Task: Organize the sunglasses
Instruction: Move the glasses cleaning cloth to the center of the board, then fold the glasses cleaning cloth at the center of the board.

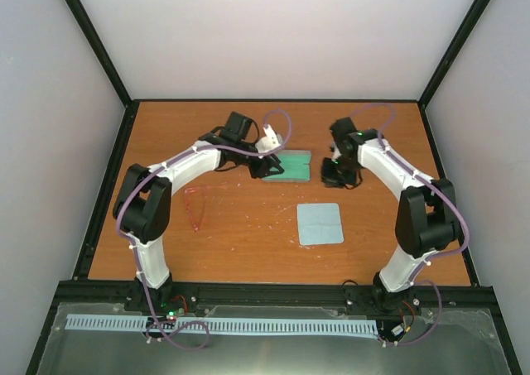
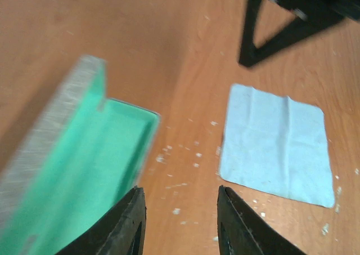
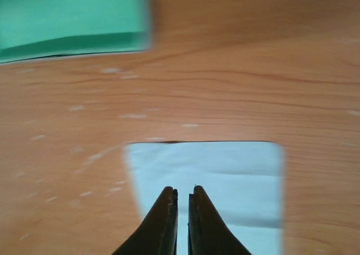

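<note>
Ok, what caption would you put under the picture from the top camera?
The left gripper and right gripper flank the open green case; pink sunglasses and blue cloth lie on the table.

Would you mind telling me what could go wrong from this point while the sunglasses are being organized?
1. The sunglasses lie close beside the left arm, well away from the open case; a careless swing of that arm might knock them.
2. The open left hand and the shut right hand both sit near the case, so they may collide or nudge it.
</note>
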You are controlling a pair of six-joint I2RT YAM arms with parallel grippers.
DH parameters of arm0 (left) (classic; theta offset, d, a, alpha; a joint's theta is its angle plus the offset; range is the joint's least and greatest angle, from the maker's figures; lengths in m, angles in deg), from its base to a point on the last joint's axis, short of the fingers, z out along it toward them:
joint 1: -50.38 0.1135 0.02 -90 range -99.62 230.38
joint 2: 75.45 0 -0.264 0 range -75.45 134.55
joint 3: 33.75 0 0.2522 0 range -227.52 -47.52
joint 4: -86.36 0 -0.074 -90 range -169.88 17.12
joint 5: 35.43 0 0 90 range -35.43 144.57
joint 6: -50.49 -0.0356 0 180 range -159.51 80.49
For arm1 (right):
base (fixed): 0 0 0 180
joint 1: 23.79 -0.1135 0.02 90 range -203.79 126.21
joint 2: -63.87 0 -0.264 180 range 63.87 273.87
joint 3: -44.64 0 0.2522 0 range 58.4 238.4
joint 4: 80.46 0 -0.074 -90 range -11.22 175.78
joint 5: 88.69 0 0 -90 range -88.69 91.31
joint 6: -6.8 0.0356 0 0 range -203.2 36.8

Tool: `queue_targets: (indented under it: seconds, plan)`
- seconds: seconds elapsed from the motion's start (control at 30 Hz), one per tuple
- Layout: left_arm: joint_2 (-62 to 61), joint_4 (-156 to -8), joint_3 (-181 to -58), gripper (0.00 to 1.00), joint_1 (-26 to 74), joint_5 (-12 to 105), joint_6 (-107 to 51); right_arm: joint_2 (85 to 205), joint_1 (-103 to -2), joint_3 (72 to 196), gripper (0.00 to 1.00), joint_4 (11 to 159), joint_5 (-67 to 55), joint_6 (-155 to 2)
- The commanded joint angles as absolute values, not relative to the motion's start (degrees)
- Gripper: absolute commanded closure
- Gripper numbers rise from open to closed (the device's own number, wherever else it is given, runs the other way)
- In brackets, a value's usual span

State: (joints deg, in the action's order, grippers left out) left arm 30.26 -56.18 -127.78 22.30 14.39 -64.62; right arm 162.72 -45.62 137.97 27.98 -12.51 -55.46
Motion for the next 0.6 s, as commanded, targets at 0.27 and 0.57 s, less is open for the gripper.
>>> queue_targets:
  seconds: [0.27,0.57]
  plan:
    - [37.0,-52.1,-129.5,0.65,13.9,21.5,-64.0,164.8,-36.3,125.0,0.70,35.5,-1.8,-69.8]
    - [40.0,-51.7,-132.8,0.65,13.7,24.0,-62.0,168.5,-36.2,123.9,0.66,35.4,-1.8,-72.6]
